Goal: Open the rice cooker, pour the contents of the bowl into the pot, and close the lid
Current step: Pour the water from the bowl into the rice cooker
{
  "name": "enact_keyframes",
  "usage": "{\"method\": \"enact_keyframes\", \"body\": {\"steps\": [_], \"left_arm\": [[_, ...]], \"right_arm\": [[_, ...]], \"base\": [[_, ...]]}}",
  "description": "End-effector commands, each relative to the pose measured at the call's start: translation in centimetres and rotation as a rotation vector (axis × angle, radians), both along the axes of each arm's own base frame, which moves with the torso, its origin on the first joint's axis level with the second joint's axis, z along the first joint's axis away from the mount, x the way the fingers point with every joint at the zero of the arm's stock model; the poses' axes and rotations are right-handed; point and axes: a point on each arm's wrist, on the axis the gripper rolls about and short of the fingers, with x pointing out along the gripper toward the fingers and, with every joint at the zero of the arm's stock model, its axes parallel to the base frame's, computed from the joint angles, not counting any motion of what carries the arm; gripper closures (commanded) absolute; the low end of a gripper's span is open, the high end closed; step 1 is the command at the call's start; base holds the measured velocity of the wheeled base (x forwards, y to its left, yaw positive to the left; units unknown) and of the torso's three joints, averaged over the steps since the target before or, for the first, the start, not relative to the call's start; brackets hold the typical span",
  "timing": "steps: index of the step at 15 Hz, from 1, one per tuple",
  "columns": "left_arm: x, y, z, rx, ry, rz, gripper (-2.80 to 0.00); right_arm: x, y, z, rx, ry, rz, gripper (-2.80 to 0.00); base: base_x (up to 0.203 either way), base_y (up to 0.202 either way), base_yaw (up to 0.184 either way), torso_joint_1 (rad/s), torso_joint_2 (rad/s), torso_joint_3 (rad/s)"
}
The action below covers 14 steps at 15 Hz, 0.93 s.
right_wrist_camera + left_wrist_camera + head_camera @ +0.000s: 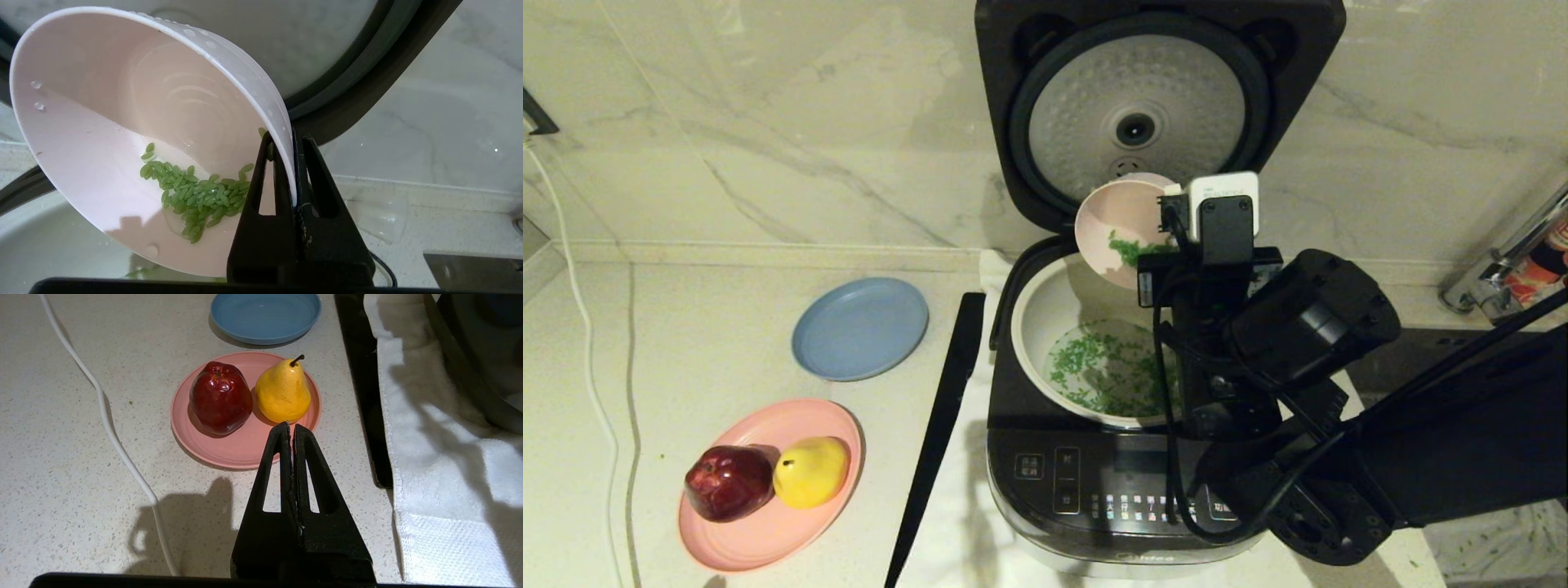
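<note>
The bowl [1116,227], small and pale pink, is held tipped on its side above the far rim of the pot [1039,327], its mouth turned toward the robot's left and downward. A clump of the contents [196,198], green grains, is seen clinging to the lower inside wall of the bowl; many more grains are already spread across the floor of the pot, directly below. The pot sits inside the rice cooker [1045,474], whose lid [1143,114] is stood upright behind the bowl, silver underside facing forward. The right tool [292,171] is clamped tight on the bowl's rim, one finger inside and one outside, and is reached in from the robot's right side. For the remaining grains to fall, a steeper tilt over the pot is judged necessary. The left tool [291,435] is closed on nothing and parked above the bench [61,465], near a pink plate [229,451] carrying an apple [220,398] and a pear [282,392].
</note>
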Motion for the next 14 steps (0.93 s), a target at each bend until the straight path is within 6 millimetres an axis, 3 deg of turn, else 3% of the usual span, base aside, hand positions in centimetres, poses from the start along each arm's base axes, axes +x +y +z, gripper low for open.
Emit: {"method": "enact_keyframes", "body": {"steps": [1, 4, 8, 14], "left_arm": [[0.0, 0.0, -0.1, 0.0, 0.005, 0.0, 0.0], [0.0, 0.0, -0.1, 0.0, 0.005, 0.0, 0.0], [0.0, 0.0, -0.1, 0.0, 0.006, 0.0, 0.0], [0.0, 0.0, -0.1, 0.0, 0.005, 0.0, 0.0]], "right_arm": [[0.3, 0.4, -2.1, -0.04, 0.044, -0.001, 0.0], [-0.9, 0.1, 1.3, 0.028, -0.022, 0.0, 0.0], [-1.9, -1.1, 3.2, 0.073, -0.011, -0.052, 0.0], [-5.1, -4.6, 8.0, 0.088, 0.192, -0.005, 0.0]], "base": [[0.0, 0.0, 0.0, 0.0, 0.0, 0.0], [0.0, 0.0, 0.0, 0.0, 0.0, 0.0], [0.0, 0.0, 0.0, 0.0, 0.0, 0.0], [0.0, 0.0, 0.0, 0.0, 0.0, 0.0]]}}
